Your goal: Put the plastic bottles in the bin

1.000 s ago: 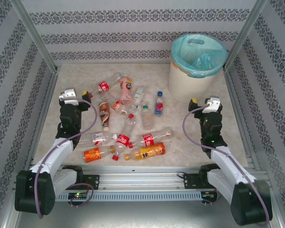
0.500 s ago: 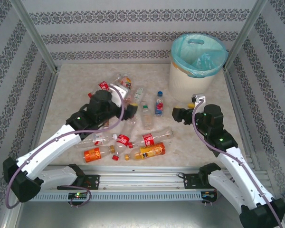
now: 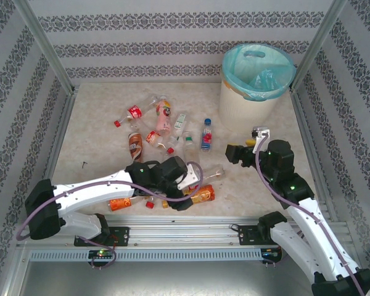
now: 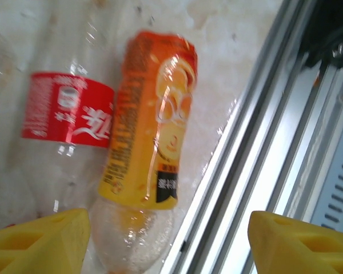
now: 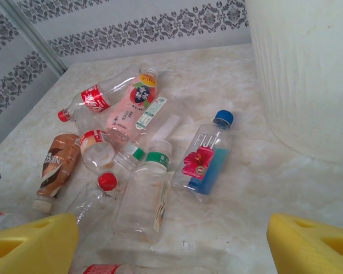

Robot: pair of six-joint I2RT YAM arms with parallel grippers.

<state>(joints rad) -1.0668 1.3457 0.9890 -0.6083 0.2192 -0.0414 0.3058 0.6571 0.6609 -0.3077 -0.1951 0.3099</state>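
Several plastic bottles lie scattered on the marble table. My left gripper (image 3: 186, 192) hangs low over the front ones, open. In the left wrist view its yellow fingertips (image 4: 40, 240) straddle the clear end of an orange-labelled bottle (image 4: 151, 125), which lies close to the left fingertip, with a wide gap to the other. A red-labelled bottle (image 4: 66, 108) lies beside it. My right gripper (image 3: 229, 153) is open and empty, facing a blue-capped bottle (image 5: 206, 157) and a green-capped clear bottle (image 5: 143, 197). The bin (image 3: 256, 80), cream with a turquoise liner, stands at the back right.
The aluminium rail (image 4: 263, 142) runs along the table's front edge, right beside the orange-labelled bottle. A pink bottle (image 5: 131, 108), a brown one (image 5: 57, 165) and a red-labelled one (image 5: 94, 97) lie further back. The bin wall (image 5: 308, 74) rises close on the right gripper's right.
My left arm has swung from the table's left side across the bottles to the front, above the orange-labelled bottle, its jaws narrowing somewhat. My right gripper has turned left toward the bottles.
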